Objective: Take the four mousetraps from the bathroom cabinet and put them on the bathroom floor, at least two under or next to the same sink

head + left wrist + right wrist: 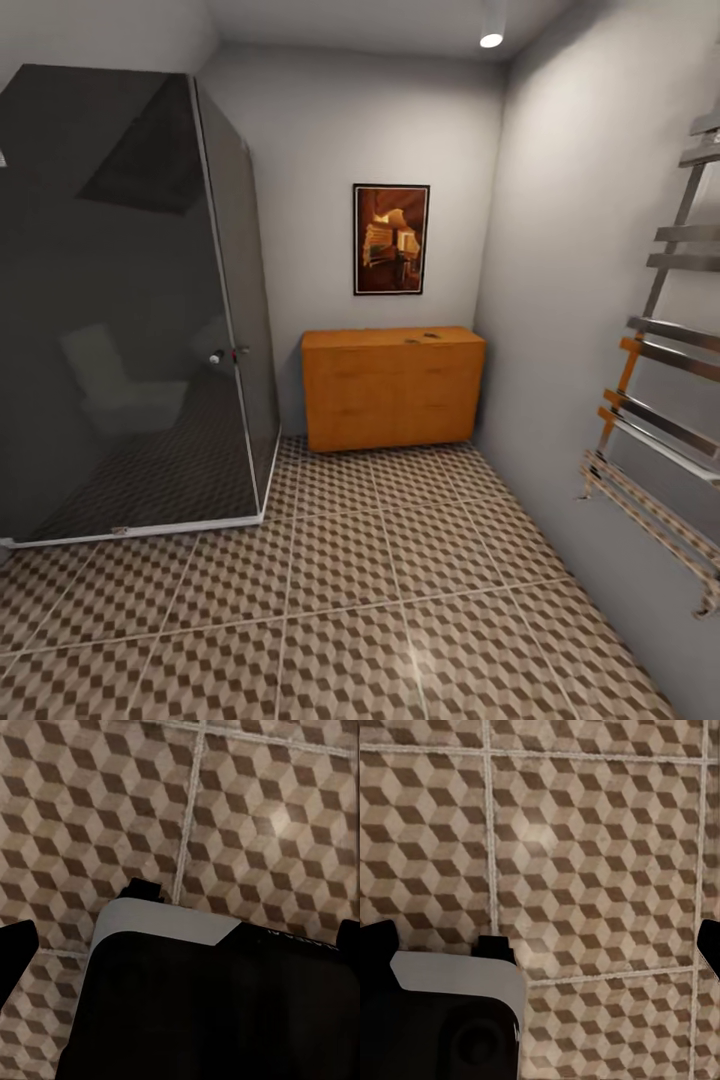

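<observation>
Head view has the robot facing the cabinet [392,388] across the bathroom floor [400,600], probably approaching it; both grippers' states can't be told.

The bathroom floor [400,590] is laid with large square tiles printed in a brown, beige and white cube pattern, with pale grout lines between them. Standing on it against the far wall is the cabinet [392,392], orange-brown wood with a flat top. A few small dark things [425,337] lie on that top near its right end, too small to tell apart. A dark glass shower enclosure [130,310] stands on the tiles just beside the cabinet
</observation>
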Controlling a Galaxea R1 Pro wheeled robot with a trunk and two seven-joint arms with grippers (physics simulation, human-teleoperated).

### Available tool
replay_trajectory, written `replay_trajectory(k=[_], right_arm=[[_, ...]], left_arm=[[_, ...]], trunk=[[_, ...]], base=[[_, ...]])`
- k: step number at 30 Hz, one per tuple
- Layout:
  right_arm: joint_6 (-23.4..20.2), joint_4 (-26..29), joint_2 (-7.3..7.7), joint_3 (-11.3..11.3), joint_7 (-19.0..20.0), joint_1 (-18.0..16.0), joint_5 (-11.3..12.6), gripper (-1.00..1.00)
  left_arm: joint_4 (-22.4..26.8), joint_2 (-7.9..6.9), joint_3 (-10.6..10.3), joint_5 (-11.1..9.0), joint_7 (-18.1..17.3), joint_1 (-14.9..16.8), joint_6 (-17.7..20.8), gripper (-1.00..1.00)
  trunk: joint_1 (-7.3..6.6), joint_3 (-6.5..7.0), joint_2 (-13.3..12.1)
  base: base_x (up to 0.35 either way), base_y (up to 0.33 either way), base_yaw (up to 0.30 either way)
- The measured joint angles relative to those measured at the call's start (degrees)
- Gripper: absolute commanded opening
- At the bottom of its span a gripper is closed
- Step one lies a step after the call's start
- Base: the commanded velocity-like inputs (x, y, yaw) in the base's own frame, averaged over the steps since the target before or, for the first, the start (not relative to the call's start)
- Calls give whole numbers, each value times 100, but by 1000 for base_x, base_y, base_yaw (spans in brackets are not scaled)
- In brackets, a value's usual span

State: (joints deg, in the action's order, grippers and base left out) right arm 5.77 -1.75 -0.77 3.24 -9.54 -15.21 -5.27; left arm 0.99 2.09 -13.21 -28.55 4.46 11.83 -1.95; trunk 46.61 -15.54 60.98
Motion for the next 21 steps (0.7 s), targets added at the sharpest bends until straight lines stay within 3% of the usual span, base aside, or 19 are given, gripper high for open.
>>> replay_trajectory(k=[21], right_arm=[[14, 0, 8, 0, 0, 0, -2, 100]], left_arm=[[0, 0, -1, 0, 0, 0, 0, 100]], trunk=[[0, 1, 0]], base=[[324, 0, -5]])
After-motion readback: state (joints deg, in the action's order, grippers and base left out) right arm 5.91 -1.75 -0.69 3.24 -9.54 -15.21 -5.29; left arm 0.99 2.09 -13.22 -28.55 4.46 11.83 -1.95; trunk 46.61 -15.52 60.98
